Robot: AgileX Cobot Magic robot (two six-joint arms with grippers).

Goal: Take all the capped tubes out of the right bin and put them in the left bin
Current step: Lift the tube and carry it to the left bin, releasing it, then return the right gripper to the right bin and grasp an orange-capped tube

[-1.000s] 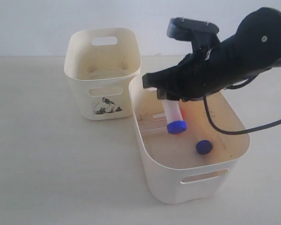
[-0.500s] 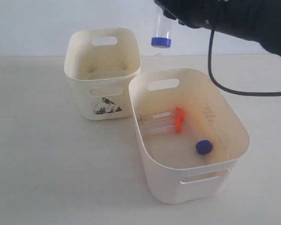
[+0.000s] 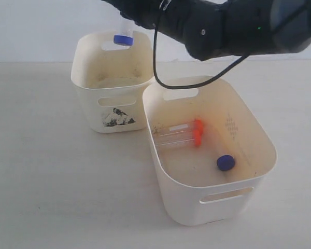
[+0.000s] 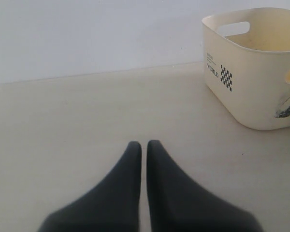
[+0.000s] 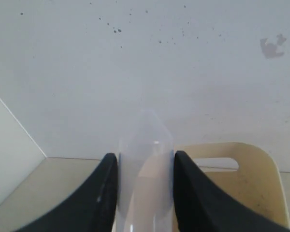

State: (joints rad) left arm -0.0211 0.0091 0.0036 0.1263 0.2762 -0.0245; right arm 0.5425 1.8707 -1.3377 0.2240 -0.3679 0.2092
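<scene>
- My right gripper [image 5: 145, 193] is clamped on the blue-capped tube [image 3: 123, 35]. The jaws are parted only by its width, one finger on each side of the clear body.
- The tube hangs cap-down over the left bin [image 3: 93, 106], in line with its far rim.
- Two orange-capped tubes [image 3: 180, 134] lie side by side in the right bin [image 3: 197, 207], with a loose blue cap [image 3: 225, 163] near them.
- My left gripper [image 4: 144, 150] sits low over the table [image 4: 63, 121], fingers pressed together, holding nothing.
</scene>
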